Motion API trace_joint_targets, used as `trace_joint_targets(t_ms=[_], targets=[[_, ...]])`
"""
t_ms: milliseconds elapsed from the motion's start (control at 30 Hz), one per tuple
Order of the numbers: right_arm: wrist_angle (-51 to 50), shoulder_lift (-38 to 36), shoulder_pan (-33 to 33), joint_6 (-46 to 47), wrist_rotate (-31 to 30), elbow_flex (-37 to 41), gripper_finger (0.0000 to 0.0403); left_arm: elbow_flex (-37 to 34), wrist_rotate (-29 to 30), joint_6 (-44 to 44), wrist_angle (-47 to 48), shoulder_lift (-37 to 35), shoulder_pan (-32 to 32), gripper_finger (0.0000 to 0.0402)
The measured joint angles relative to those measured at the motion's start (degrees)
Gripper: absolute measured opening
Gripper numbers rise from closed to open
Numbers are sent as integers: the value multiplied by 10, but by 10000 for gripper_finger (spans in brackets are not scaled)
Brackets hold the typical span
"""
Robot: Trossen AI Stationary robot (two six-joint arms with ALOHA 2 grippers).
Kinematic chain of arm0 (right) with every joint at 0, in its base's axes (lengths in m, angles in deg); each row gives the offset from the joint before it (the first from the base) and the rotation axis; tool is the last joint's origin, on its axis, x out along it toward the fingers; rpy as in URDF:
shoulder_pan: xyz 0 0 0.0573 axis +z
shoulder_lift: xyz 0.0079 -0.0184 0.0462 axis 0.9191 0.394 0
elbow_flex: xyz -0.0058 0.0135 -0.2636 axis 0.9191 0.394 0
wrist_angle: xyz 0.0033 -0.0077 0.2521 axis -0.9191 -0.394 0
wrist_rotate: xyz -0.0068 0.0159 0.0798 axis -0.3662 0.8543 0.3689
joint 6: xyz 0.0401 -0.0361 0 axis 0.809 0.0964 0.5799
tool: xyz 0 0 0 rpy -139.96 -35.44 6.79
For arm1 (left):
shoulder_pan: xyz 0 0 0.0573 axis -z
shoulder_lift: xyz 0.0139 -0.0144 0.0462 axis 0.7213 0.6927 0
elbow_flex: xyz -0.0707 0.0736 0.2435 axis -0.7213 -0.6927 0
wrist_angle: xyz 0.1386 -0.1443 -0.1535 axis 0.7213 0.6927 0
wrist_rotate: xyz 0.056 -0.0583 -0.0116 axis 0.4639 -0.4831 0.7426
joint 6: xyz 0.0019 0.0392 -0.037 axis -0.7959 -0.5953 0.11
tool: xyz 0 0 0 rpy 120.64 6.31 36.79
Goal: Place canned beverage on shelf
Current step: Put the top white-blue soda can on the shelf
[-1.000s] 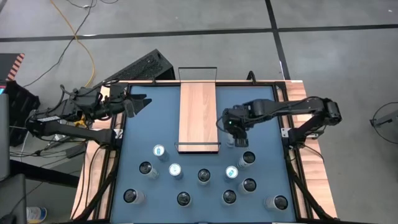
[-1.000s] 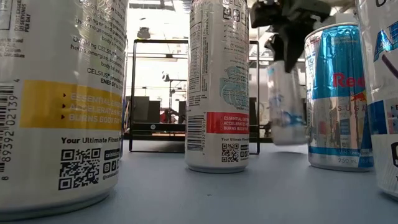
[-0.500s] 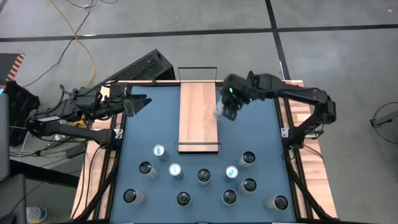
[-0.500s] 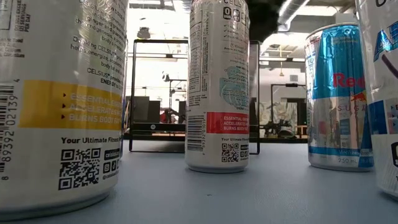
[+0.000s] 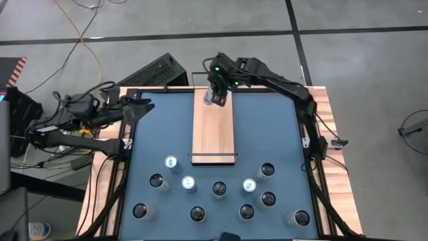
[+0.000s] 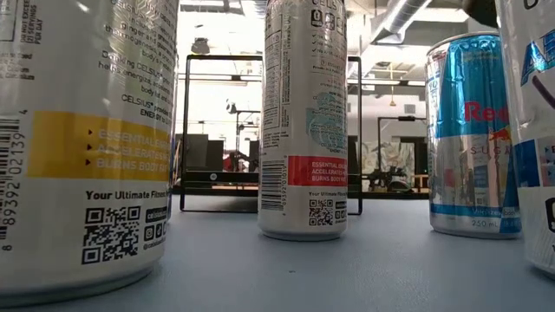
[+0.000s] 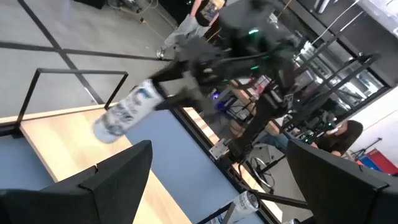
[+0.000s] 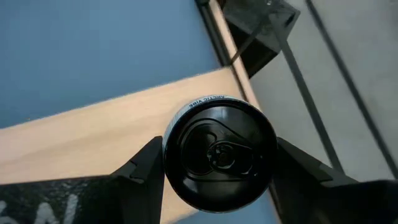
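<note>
The shelf [image 5: 212, 130] is a long light-wood board lying on the middle of the blue table [image 5: 267, 127], with a thin black rail at each short end. My right gripper [image 5: 217, 88] is shut on a white canned beverage [image 5: 210, 99] above the shelf's far end. In the left wrist view the can [image 7: 127, 112] hangs slanted over the board [image 7: 56, 146]. In the right wrist view its dark top [image 8: 219, 152] sits between the fingers. My left gripper [image 5: 144, 107] waits open at the table's far left. My right gripper pinches the can's side wall just below its top rim [image 8: 171, 155] between the two fingers [image 8: 142, 174], one on each side. The fingers slant down from above and from the table's right. The can hangs tilted below them, lifted clear above the shelf's far end.
Several upright cans [image 5: 219, 189] stand on the table's near half, and some fill the low view [image 6: 303, 121]. The near rail [image 5: 212, 158] and far rail [image 5: 212, 73] stand up from the shelf's ends. A dark keyboard-like object [image 5: 150, 73] lies beyond the far left corner.
My right gripper has carried the can from beside the shelf's near right corner up, toward the table's far edge and leftward, to above the shelf's far end. The can has stayed lifted clear and has left the low view.
</note>
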Motion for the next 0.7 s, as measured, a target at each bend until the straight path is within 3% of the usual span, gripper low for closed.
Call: trace_joint_targets(t_ms=[233,467,700], targets=[[9,30,-21,-21,33,11,214,0,20,3,0,-9,0,359],[30,30,-23,-80,-3,9,214,0,46,14,4,-3,0,359],[7,42,-38,-97,3,10,215,0,47,10,37,25,0,359]])
